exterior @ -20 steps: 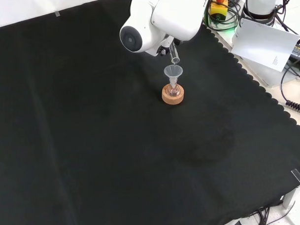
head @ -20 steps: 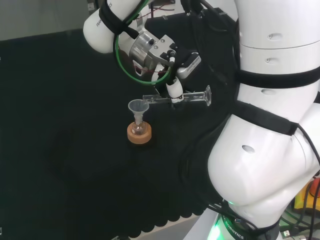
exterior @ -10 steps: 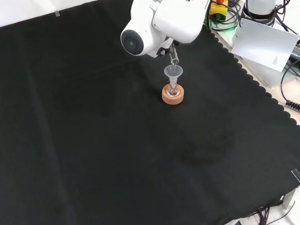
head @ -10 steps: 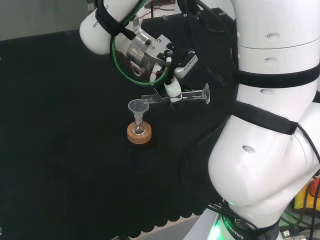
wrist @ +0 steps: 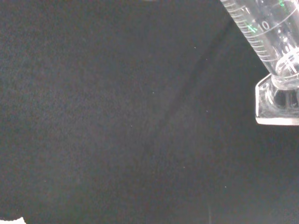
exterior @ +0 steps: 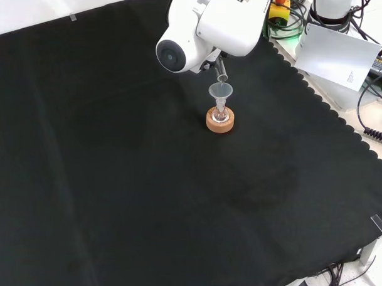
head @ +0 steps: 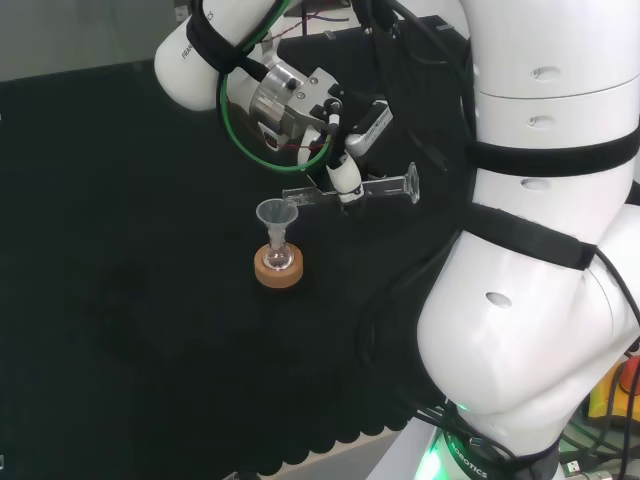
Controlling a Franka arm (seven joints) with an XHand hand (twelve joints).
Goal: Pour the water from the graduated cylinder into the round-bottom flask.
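A small round-bottom flask [head: 279, 259] sits in a cork ring stand [head: 278, 272] with a clear funnel [head: 276, 214] in its neck; in the front view the flask [exterior: 220, 116], stand [exterior: 219, 122] and funnel [exterior: 220, 91] sit below the arm's white link. The hand [head: 345, 150] is shut on a clear graduated cylinder [head: 375, 189], held about level, its mouth just above and right of the funnel rim, its base pointing right. In the front view the cylinder's mouth [exterior: 222, 74] shows just above the funnel. The wrist view shows the cylinder's marked tube [wrist: 261, 32] and foot.
Black cloth [exterior: 114, 178] covers the bench around the flask. The arm's large white links [head: 540, 250] fill the right of the head view. Beyond the cloth's scalloped far-right edge in the front view lie cables and a white sheet [exterior: 338, 57].
The hand and wrist have shifted slightly to the left in the head view, and the cylinder is still about level a little above the funnel. Flask and stand stay put.
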